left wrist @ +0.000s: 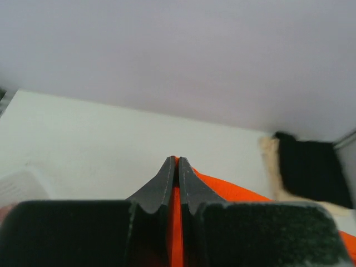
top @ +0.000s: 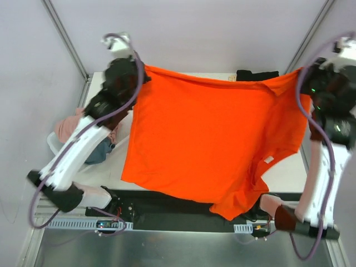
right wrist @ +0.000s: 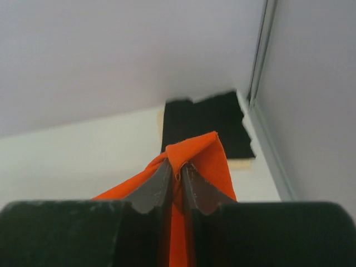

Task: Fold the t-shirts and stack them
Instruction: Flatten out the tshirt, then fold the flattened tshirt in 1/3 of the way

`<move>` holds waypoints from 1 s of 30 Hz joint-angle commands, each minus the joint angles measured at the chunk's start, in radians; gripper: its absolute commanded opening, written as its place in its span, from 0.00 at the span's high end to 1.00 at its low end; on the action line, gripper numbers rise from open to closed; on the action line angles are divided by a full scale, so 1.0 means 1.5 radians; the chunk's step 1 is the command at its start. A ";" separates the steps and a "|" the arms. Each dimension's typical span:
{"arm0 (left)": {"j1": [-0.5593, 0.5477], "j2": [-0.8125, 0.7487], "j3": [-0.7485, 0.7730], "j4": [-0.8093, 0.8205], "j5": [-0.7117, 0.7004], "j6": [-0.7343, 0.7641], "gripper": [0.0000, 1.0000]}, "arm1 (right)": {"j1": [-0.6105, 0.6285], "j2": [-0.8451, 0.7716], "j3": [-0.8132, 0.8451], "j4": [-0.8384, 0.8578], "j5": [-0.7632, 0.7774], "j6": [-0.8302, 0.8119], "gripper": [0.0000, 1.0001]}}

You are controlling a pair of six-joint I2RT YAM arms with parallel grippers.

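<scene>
The orange-red t-shirt [top: 206, 139] hangs spread in the air between both grippers, above the white table [top: 283, 172]. My left gripper [top: 140, 71] is shut on its far left corner; orange cloth shows between the closed fingers in the left wrist view [left wrist: 177, 162]. My right gripper [top: 303, 75] is shut on the far right corner, cloth bunched over the fingertips in the right wrist view [right wrist: 177, 167]. A folded black t-shirt [top: 257, 74] lies on a cream-beige one [left wrist: 271, 167] at the table's far right; both also show in the right wrist view [right wrist: 206, 125].
A white tub [top: 58, 146] at the table's left edge holds a dusty pink shirt [top: 69, 127] and a grey-blue one [top: 101, 151], partly hidden by my left arm. Metal frame posts [top: 67, 39] and grey walls enclose the table.
</scene>
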 commanded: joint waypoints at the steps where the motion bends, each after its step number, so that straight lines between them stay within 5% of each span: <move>1: 0.119 0.144 -0.077 -0.041 0.084 -0.103 1.00 | 0.010 0.151 -0.132 0.056 -0.025 0.014 0.87; 5: 0.149 0.300 -0.057 -0.040 0.129 -0.101 1.00 | 0.082 0.307 -0.169 0.062 0.054 -0.045 0.88; 9: 0.150 0.464 0.015 -0.048 0.183 -0.087 1.00 | 0.126 0.483 -0.073 0.008 0.183 -0.080 0.90; 14: 0.150 0.532 0.064 -0.056 0.175 -0.085 1.00 | 0.169 0.589 0.006 -0.032 0.233 -0.081 0.90; 20: 0.151 0.537 0.047 -0.065 0.144 -0.075 1.00 | 0.173 0.553 -0.058 -0.032 0.247 -0.015 0.90; 30: 0.150 0.398 -0.106 -0.066 0.139 -0.123 1.00 | 0.175 0.364 -0.232 -0.128 0.151 0.135 0.90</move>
